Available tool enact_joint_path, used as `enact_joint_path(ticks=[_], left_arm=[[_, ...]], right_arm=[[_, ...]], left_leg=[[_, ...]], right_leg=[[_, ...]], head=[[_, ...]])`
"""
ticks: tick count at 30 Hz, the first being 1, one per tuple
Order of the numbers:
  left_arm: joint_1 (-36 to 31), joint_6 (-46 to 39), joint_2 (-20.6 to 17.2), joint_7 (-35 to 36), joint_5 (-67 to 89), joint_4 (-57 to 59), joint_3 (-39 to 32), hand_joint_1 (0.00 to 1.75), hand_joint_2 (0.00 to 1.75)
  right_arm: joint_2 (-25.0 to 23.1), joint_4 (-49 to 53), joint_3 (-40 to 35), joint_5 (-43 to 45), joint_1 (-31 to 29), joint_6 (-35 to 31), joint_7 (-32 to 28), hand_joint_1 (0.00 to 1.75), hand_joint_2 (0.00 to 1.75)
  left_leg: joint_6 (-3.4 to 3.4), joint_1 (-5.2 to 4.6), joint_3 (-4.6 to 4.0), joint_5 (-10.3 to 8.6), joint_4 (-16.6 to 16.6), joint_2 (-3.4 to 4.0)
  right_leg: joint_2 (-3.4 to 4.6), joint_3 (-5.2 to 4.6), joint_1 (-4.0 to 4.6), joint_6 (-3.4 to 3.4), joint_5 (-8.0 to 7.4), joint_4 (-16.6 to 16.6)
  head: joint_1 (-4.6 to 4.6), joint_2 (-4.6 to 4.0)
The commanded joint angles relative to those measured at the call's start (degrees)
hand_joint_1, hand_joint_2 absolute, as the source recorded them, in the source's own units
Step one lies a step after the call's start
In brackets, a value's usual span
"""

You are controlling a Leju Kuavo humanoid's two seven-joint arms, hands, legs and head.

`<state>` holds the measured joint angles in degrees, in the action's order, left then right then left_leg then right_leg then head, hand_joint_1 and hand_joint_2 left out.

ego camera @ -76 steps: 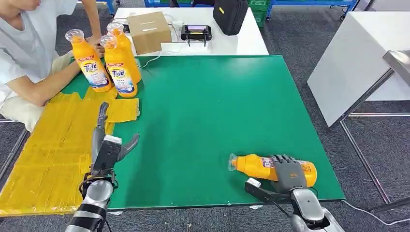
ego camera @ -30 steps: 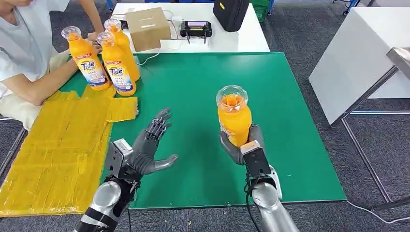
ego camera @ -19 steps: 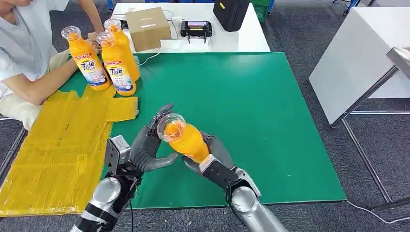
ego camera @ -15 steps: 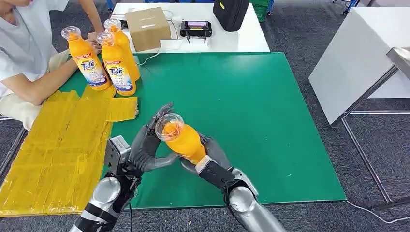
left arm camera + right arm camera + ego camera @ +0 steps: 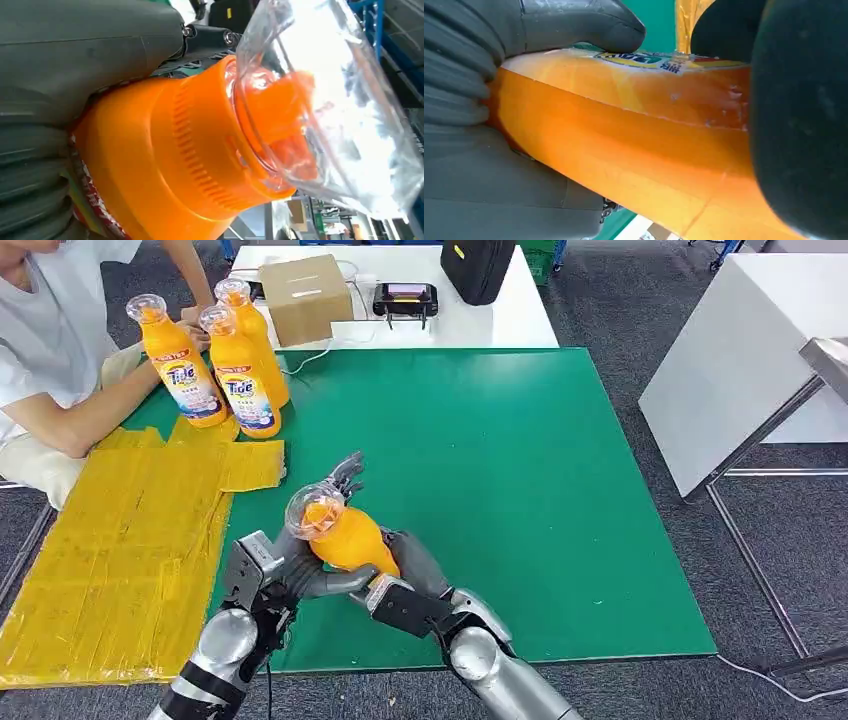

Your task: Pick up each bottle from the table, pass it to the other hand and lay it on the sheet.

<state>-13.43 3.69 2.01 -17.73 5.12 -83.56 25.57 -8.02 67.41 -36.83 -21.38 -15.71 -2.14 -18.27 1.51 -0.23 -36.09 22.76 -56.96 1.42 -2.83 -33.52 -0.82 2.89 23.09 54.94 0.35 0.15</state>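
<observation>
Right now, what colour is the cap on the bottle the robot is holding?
Clear see-through cap over an orange neck, on the orange bottle; left wrist view shows it best.

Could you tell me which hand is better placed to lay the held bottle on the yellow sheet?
The left. The left hand already cups the bottle alongside the right hand, and it sits on the side of the yellow sheet. The right would probably have to reach across the green mat.
</observation>
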Motion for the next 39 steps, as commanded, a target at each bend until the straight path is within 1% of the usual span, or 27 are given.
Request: enact_joint_path(ticks=[1, 2, 3, 7, 9, 10, 13, 14, 15, 16, 17, 18, 19, 21, 22, 23, 25, 27, 28, 30, 31, 33, 34, 36, 37, 38, 39], left_arm=[[-1.9, 2.5, -2.8, 0.1, 4.3, 3.8, 5.3, 0.00, 1.75], [-1.7, 2.7, -3.2, 0.0, 5.7, 4.2, 6.0, 0.00, 1.75], [-1.6, 2.8, -3.3, -0.1, 6.0, 4.4, 6.2, 0.00, 1.75], [-1.5, 2.8, -3.3, -0.2, 6.1, 4.6, 6.3, 0.00, 1.75], [-1.5, 2.8, -3.3, -0.2, 6.1, 4.6, 6.3, 0.00, 1.75], [-1.6, 2.8, -3.2, -0.1, 6.1, 4.5, 6.3, 0.00, 1.75], [-1.6, 2.9, -3.2, -0.1, 6.2, 4.5, 6.2, 0.00, 1.75], [-1.3, 3.1, -2.9, -0.3, 5.9, 4.5, 5.7, 0.00, 1.75], [-1.1, 3.5, -2.7, -0.4, 5.2, 4.5, 5.5, 0.00, 1.75], [-0.9, 3.9, -2.3, -0.3, 4.3, 4.5, 4.9, 0.00, 1.75], [-0.8, 3.7, -1.8, -0.3, 3.6, 4.5, 4.2, 0.61, 1.75], [-0.7, 3.7, -1.6, -0.2, 3.2, 4.5, 3.9, 1.73, 1.75], [-0.7, 3.7, -1.4, -0.1, 2.8, 4.6, 3.6, 1.75, 1.75], [-0.8, 3.9, -1.1, 0.2, 1.4, 4.6, 2.8, 1.75, 1.75], [-0.9, 4.0, -1.0, 0.2, 1.2, 4.5, 2.7, 1.75, 1.75], [-1.0, 3.9, -1.0, 0.1, 1.1, 4.4, 2.7, 1.75, 1.75], [-0.9, 3.9, -0.9, 0.1, 0.8, 4.3, 2.6, 1.75, 1.75], [-0.9, 3.9, -0.7, 0.1, 0.4, 4.4, 2.4, 1.75, 1.75], [-1.0, 3.9, -0.7, 0.1, 0.2, 4.6, 2.4, 1.75, 1.75], [-1.0, 3.9, -0.7, 0.1, 0.2, 4.6, 2.4, 1.75, 1.75], [-1.0, 3.9, -0.7, 0.1, 0.2, 4.6, 2.4, 1.75, 1.75], [-1.0, 4.0, -0.8, 0.1, -0.1, 4.7, 2.5, 1.75, 1.75], [-1.0, 4.0, -0.8, 0.1, -0.1, 4.7, 2.5, 1.75, 1.75], [-1.0, 3.9, -0.5, 0.1, 0.0, 4.7, 2.9, 1.75, 1.75], [-1.0, 3.9, -0.5, 0.1, 0.0, 4.8, 3.0, 1.75, 1.75], [-0.9, 3.6, -0.5, 0.1, 0.2, 4.6, 3.1, 1.75, 1.75], [-0.6, 1.8, -0.5, -0.2, 1.2, 3.9, 2.7, 1.75, 1.75]], right_arm=[[1.3, -0.4, -0.9, 0.7, -0.5, -1.7, -0.2, 1.54, 1.75], [1.4, -0.2, -0.4, 0.8, -0.1, -2.0, -0.1, 1.54, 1.75], [1.4, -0.2, -0.2, 0.8, 0.0, -2.1, 0.0, 1.57, 1.75], [1.5, -0.3, -0.1, 0.8, 0.1, -2.1, 0.0, 1.57, 1.75], [1.5, -0.3, -0.1, 0.8, 0.1, -2.1, 0.0, 1.57, 1.75], [1.5, -0.3, -0.1, 0.8, 0.2, -2.1, 0.0, 1.57, 1.75], [1.3, -0.5, 0.0, 0.8, 0.1, -2.2, 0.0, 1.59, 1.75], [1.2, -0.8, 0.3, 0.8, 0.3, -2.4, 0.2, 1.62, 1.75], [1.2, -1.0, 0.4, 0.6, 0.3, -2.5, 0.2, 1.59, 1.75], [1.3, -1.3, 0.3, 0.3, 0.4, -2.7, 0.3, 1.61, 1.75], [1.2, -1.6, 0.3, 0.1, 0.5, -2.8, 0.2, 1.61, 1.75], [1.2, -1.7, 0.2, 0.1, 0.5, -2.8, 0.2, 1.61, 1.75], [1.2, -1.7, 0.2, 0.1, 0.6, -2.8, 0.2, 1.59, 1.75], [1.2, -1.7, 0.2, -0.1, 0.7, -3.1, 0.0, 1.59, 1.75], [1.3, -1.6, 0.3, -0.1, 0.5, -3.1, 0.0, 1.61, 1.75], [1.3, -1.5, 0.3, -0.1, 0.4, -3.0, 0.0, 1.57, 1.75], [1.4, -1.5, 0.4, -0.1, 0.2, -2.9, 0.0, 1.62, 1.75], [1.4, -1.7, 0.5, -0.1, 0.0, -2.8, 0.0, 1.62, 1.75], [1.3, -1.7, 0.5, -0.1, -0.1, -2.8, 0.0, 1.64, 1.75], [1.3, -1.7, 0.5, -0.1, -0.1, -2.8, 0.0, 1.64, 1.75], [1.3, -1.7, 0.5, -0.1, -0.1, -2.8, 0.0, 1.64, 1.75], [1.3, -1.7, 0.6, -0.8, -0.1, -3.6, -0.2, 1.61, 1.75], [1.3, -1.7, 0.6, -0.8, -0.1, -3.6, -0.2, 1.61, 1.75], [1.3, -1.3, 0.9, -0.7, -0.1, -4.0, -0.2, 1.69, 1.75], [1.4, -1.1, 1.1, -0.6, 0.0, -4.2, -0.2, 1.68, 1.75], [1.4, -0.4, 1.5, -0.5, 0.3, -4.7, -0.3, 1.61, 1.75], [1.3, 0.9, 2.4, 0.0, 1.0, -5.6, -0.5, 1.47, 1.75]], left_leg=[[-0.10, 0.06, 0.29, 0.12, 0.0, -0.15], [-0.14, 0.08, 0.40, 0.18, 0.0, -0.19], [-0.08, 0.03, 0.24, 0.08, 0.0, -0.12], [-0.11, 0.05, 0.31, 0.13, 0.0, -0.12], [-0.06, 0.03, 0.12, 0.05, 0.0, -0.04], [-0.10, 0.05, 0.26, 0.12, 0.0, -0.06], [-0.10, 0.05, 0.24, 0.12, 0.0, -0.13], [-0.08, 0.04, 0.19, 0.08, 0.0, -0.07], [-0.06, 0.02, 0.13, 0.06, 0.0, -0.05], [-0.10, 0.05, 0.27, 0.13, 0.0, -0.08], [-0.08, 0.04, 0.22, 0.09, 0.0, -0.08], [-0.07, 0.03, 0.18, 0.07, 0.0, -0.08], [-0.09, 0.06, 0.27, 0.13, 0.0, -0.10], [-0.05, 0.02, 0.10, 0.03, 0.1, -0.05], [-0.09, 0.05, 0.27, 0.12, 0.0, -0.10], [-0.07, 0.04, 0.19, 0.09, 0.0, -0.09], [-0.11, 0.07, 0.27, 0.15, 0.0, -0.12], [-0.07, 0.04, 0.11, 0.06, 0.0, -0.06], [-0.09, 0.05, 0.21, 0.11, 0.0, -0.10], [-0.07, 0.02, 0.14, 0.06, 0.0, -0.07], [-0.10, 0.06, 0.25, 0.13, 0.0, -0.11], [-0.05, 0.01, 0.11, 0.04, 0.0, -0.07], [-0.09, 0.04, 0.22, 0.10, 0.0, -0.10], [-0.05, 0.02, 0.09, 0.04, 0.0, -0.05], [-0.08, 0.05, 0.19, 0.11, 0.0, -0.08], [-0.06, 0.04, 0.15, 0.07, 0.0, -0.09], [-0.09, 0.04, 0.26, 0.13, 0.0, -0.14]], right_leg=[[0.17, 0.31, 0.01, -0.11, 0.14, 0.0], [0.23, 0.42, 0.02, -0.15, 0.19, 0.0], [0.14, 0.25, -0.01, -0.09, 0.09, 0.0], [0.21, 0.32, 0.00, -0.12, 0.14, 0.0], [0.17, 0.13, 0.00, -0.07, 0.04, 0.0], [0.25, 0.26, 0.01, -0.12, 0.11, 0.0], [0.18, 0.25, 0.01, -0.11, 0.13, 0.0], [0.19, 0.19, 0.00, -0.09, 0.08, 0.0], [0.15, 0.13, -0.01, -0.06, 0.05, 0.0], [0.23, 0.28, 0.00, -0.10, 0.13, 0.0], [0.18, 0.22, 0.00, -0.09, 0.09, 0.0], [0.15, 0.19, -0.01, -0.07, 0.07, 0.0], [0.21, 0.29, 0.02, -0.10, 0.12, 0.0], [0.13, 0.11, -0.01, -0.05, 0.03, -0.1], [0.21, 0.29, 0.01, -0.10, 0.11, -0.1], [0.15, 0.21, 0.00, -0.08, 0.09, 0.0], [0.22, 0.30, 0.02, -0.12, 0.15, 0.0], [0.15, 0.13, 0.01, -0.07, 0.05, 0.0], [0.20, 0.24, 0.01, -0.10, 0.10, 0.0], [0.16, 0.16, 0.00, -0.07, 0.07, 0.0], [0.22, 0.27, 0.01, -0.11, 0.12, 0.0], [0.13, 0.12, -0.02, -0.06, 0.05, 0.0], [0.19, 0.23, 0.00, -0.09, 0.10, 0.0], [0.13, 0.10, 0.00, -0.05, 0.04, 0.0], [0.20, 0.22, 0.01, -0.09, 0.09, 0.0], [0.15, 0.17, 0.00, -0.07, 0.07, 0.0], [0.18, 0.29, -0.01, -0.10, 0.14, 0.0]], head=[[0.00, 0.00], [-0.02, 0.00], [0.00, 0.00], [-0.02, 0.00], [0.00, 0.00], [-0.02, 0.00], [-0.02, 0.00], [-0.02, 0.00], [-0.02, 0.00], [0.00, 0.00], [-0.02, 0.00], [0.00, 0.00], [0.00, 0.00], [0.00, 0.00], [0.00, 0.00], [0.00, 0.00], [0.00, 0.00], [-0.02, 0.00], [-0.02, 0.00], [-0.02, 0.00], [0.00, 0.02], [-0.02, 0.00], [0.00, 0.00], [-0.02, 0.00], [0.00, 0.00], [-0.02, 0.00], [-0.02, 0.00]])
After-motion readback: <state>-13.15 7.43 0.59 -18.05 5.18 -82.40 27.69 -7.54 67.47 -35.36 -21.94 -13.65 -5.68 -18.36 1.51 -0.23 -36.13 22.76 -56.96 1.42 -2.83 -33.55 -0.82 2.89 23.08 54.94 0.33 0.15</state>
